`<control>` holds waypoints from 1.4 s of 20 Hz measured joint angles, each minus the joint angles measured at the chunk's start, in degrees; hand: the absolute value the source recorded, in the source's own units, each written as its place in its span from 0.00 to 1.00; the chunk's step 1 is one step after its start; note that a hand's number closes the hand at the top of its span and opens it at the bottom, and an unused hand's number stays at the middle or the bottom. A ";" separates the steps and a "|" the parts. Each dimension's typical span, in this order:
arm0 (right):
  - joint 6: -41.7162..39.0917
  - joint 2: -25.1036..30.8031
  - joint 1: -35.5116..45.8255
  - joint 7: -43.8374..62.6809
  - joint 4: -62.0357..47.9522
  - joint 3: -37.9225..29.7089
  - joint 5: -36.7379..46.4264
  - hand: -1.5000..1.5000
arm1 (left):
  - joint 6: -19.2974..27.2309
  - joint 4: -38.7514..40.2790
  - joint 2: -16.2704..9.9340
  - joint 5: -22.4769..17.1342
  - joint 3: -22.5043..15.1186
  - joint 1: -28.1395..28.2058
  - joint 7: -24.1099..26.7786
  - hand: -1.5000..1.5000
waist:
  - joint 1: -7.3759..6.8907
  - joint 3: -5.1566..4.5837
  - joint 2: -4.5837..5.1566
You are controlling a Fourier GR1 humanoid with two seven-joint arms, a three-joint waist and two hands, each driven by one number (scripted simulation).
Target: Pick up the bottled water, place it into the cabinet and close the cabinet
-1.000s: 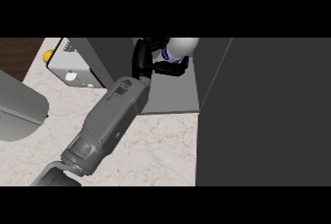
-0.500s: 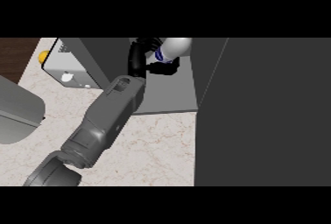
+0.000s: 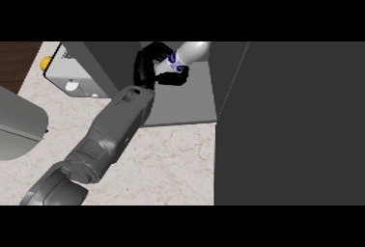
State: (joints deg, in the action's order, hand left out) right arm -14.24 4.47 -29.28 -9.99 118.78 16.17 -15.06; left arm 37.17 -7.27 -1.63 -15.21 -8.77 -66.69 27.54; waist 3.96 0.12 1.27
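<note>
One dark cabinet door [image 3: 292, 125] fills the right side, standing open beside one grey cabinet [image 3: 178, 96] on the marbled desk [image 3: 171, 164]. One forearm reaches far into the cabinet; its left hand [image 3: 148, 65] has fingers grasping the one bottled water [image 3: 184, 55] inside the opening.

White plastic water bottle with blue label [image 3: 182, 57]: top cut off by the upper band, lower body hidden behind the black left hand [image 3: 151, 65].
</note>
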 measured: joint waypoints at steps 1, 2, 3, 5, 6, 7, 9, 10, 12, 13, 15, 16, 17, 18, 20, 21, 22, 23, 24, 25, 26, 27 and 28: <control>-0.10 -0.15 0.21 -0.44 -0.64 0.12 0.19 0.00 | 0.88 0.34 0.10 0.24 -0.01 -0.06 0.37 0.00 | 0.04 0.03 -0.02; -0.12 -0.39 0.26 -0.86 -0.91 0.55 0.58 0.00 | 1.11 0.53 0.03 0.23 0.18 -0.07 0.70 0.00 | 0.12 0.06 -0.05; -0.19 -0.21 0.31 -0.77 -0.63 0.24 0.25 0.00 | 1.72 0.88 0.12 0.48 0.14 -0.22 0.77 0.00 | 0.09 0.05 -0.05; -0.27 -0.04 0.57 -0.52 -0.37 -0.06 -0.18 0.00 | 2.37 1.93 0.12 0.50 0.39 -0.70 0.18 0.00 | 0.19 0.03 -0.04; -0.55 0.13 0.10 -0.84 -0.58 -0.03 -0.22 0.00 | 2.08 1.99 0.03 0.40 0.59 -0.65 0.21 0.00 | 0.29 0.06 -0.08; -0.33 0.16 0.34 -0.33 -0.24 -0.23 -0.47 0.00 | 2.38 2.28 0.07 0.49 0.63 -0.80 0.18 0.00 | 0.29 0.07 -0.07; -0.44 0.36 0.33 -0.26 -0.24 -0.34 -0.54 0.00 | 2.33 3.08 0.05 0.36 0.95 -1.17 -0.70 0.00 | 0.37 0.06 -0.06; -0.41 0.10 0.32 -0.50 -0.72 0.14 -0.18 0.00 | 2.61 3.21 0.04 0.40 1.01 -1.21 -0.66 0.00 | 0.39 0.08 -0.07; -0.67 0.17 0.28 -0.79 -0.85 0.08 -0.41 0.00 | 2.63 3.54 -0.09 0.15 1.39 -1.26 -0.77 0.00 | 0.57 0.15 -0.11; -0.90 0.35 -0.42 -1.17 -0.70 0.22 -0.33 0.00 | 2.98 3.70 -0.14 0.15 1.47 -1.25 -0.72 0.00 | 0.69 0.16 -0.14; -0.74 0.33 -0.54 -1.17 -0.35 0.41 -0.04 0.00 | 2.42 3.37 -0.16 -0.12 1.87 -1.21 -0.53 0.00 | 0.60 0.11 -0.10; -0.70 0.31 -0.82 -1.29 -0.12 0.77 0.29 0.00 | 2.05 3.07 -0.18 -0.32 2.15 -1.12 -0.17 0.00 | 0.57 0.09 -0.10; -0.83 0.31 -0.76 -1.50 -0.40 0.57 0.04 0.00 | 1.46 2.59 -0.25 -0.65 2.53 -0.93 0.54 0.00 | 0.56 0.10 -0.09; -0.80 0.43 -0.75 -1.28 -0.22 0.41 -0.15 0.00 | 0.92 2.19 -0.28 -0.91 2.86 -0.78 1.19 0.00 | 0.53 0.10 -0.09; -0.52 -0.08 -0.53 -1.86 -0.72 0.90 0.53 0.00 | -1.16 0.86 -0.33 -1.70 3.78 -0.36 2.75 0.00 | 0.37 0.04 -0.03; -0.49 -0.19 -0.33 -2.08 -0.97 0.97 0.71 0.00 | -2.18 0.22 -0.32 -2.08 4.23 -0.20 3.59 0.00 | 0.25 -0.02 0.01; -0.57 0.07 -0.38 -2.09 -0.93 0.50 0.45 0.00 | -3.13 -0.60 -0.26 -2.47 4.73 0.11 4.78 0.00 | 0.12 -0.04 0.00; -0.42 0.06 -0.49 -2.16 -0.86 0.60 0.77 0.00 | -4.47 -1.16 -0.23 -2.95 5.27 0.25 5.36 0.00 | -0.03 -0.09 0.02; -0.61 0.19 -1.37 -2.85 -0.76 0.65 0.84 0.00 | -5.73 -1.87 -0.09 -3.18 5.60 0.58 6.51 0.00 | -0.12 -0.04 -0.04; -0.61 0.29 -1.75 -2.93 -0.55 0.70 0.91 0.00 | -7.36 -2.34 -0.11 -3.42 5.93 0.75 7.42 0.00 | -0.13 0.00 0.00; -0.71 0.60 -2.39 -2.98 0.25 0.71 0.89 0.00 | -8.82 -2.76 0.03 -3.68 6.23 0.86 7.98 0.00 | -0.22 0.02 -0.01; -0.66 0.50 -1.90 -3.13 -0.25 0.41 0.81 0.00 | -10.24 -3.24 0.17 -3.92 6.56 1.00 9.01 0.00 | -0.34 0.05 0.00; -0.46 0.39 -1.67 -3.22 -0.47 0.32 1.02 0.00 | -11.35 -3.82 0.48 -4.10 6.77 1.23 9.50 0.00 | -0.67 0.07 -0.10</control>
State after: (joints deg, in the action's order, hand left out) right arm -14.69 4.87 -30.95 -13.21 118.31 16.48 -14.05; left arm 25.82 -11.09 -1.15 -19.32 -2.00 -65.47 37.04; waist 3.29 0.18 1.17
